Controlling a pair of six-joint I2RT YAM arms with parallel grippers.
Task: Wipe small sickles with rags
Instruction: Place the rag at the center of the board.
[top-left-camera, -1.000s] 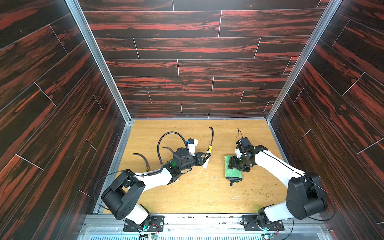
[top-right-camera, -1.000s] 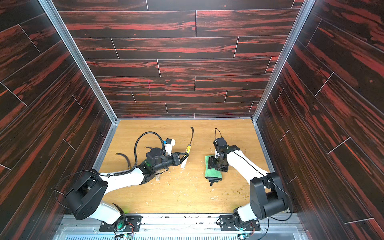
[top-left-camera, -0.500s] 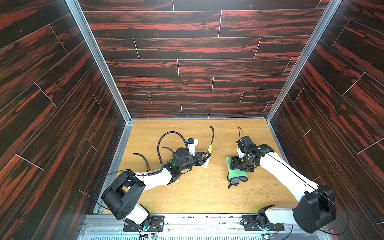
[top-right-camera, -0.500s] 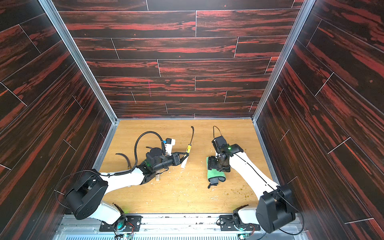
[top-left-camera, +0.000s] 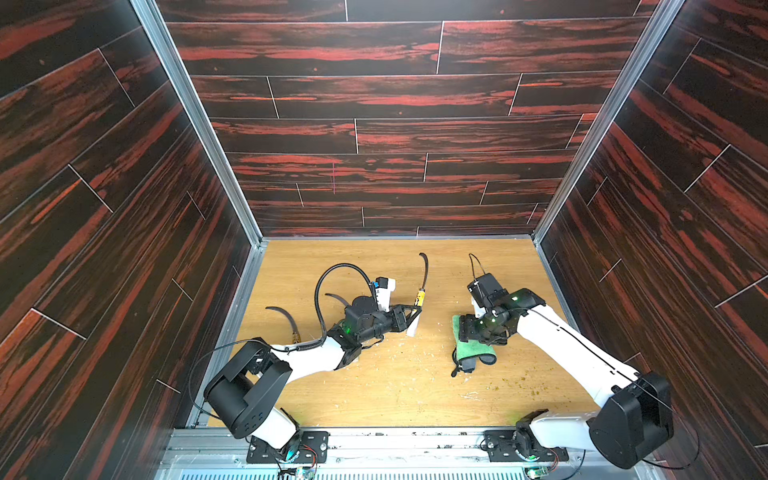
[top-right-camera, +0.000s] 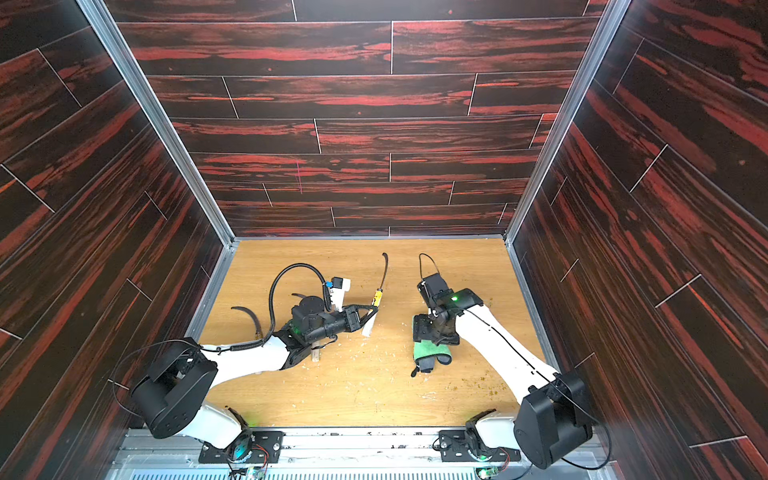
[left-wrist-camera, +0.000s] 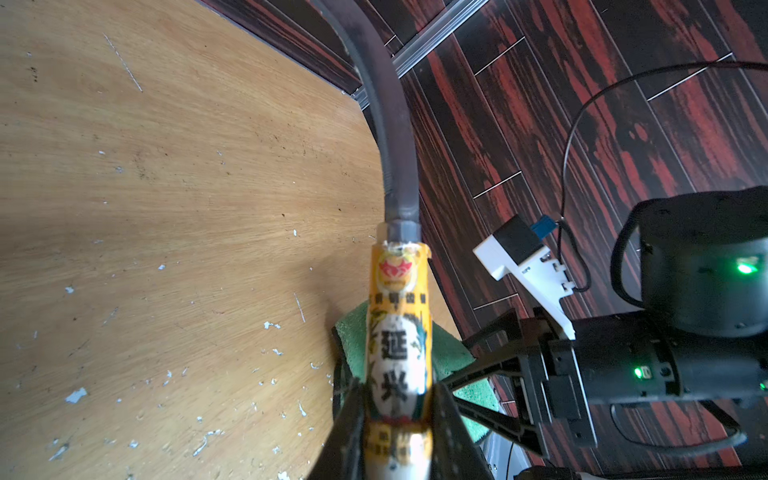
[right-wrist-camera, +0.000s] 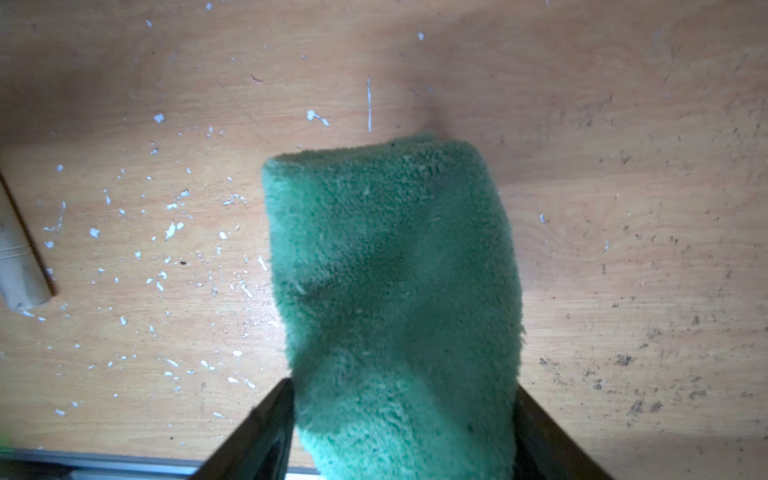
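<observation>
My left gripper (top-left-camera: 409, 313) is shut on the yellow-black label band of a small sickle (left-wrist-camera: 397, 353), whose dark curved blade (top-left-camera: 424, 270) points toward the back wall. The same gripper (left-wrist-camera: 397, 415) and sickle (top-right-camera: 385, 270) show in the left wrist view and in a top view. The green rag (top-left-camera: 473, 351) is held folded to the right. My right gripper (top-left-camera: 465, 328) grips it, jaws closed on either side of the rag (right-wrist-camera: 395, 270). The right gripper (right-wrist-camera: 403, 415) is shut on the rag. Two more sickles (top-left-camera: 286, 318) (top-left-camera: 338, 298) lie at the left, partly behind my left arm.
White flakes and dark crumbs litter the wooden tabletop (top-left-camera: 395, 386). A black ribbed cable (top-left-camera: 332, 274) loops above my left arm. Dark panelled walls close in the table on three sides. The held sickle's pale handle end (right-wrist-camera: 16, 266) shows beside the rag.
My right gripper's jaws have kept their hold on the rag, and the right arm's elbow has swung outward to the right. The left arm and its sickle have stayed put.
</observation>
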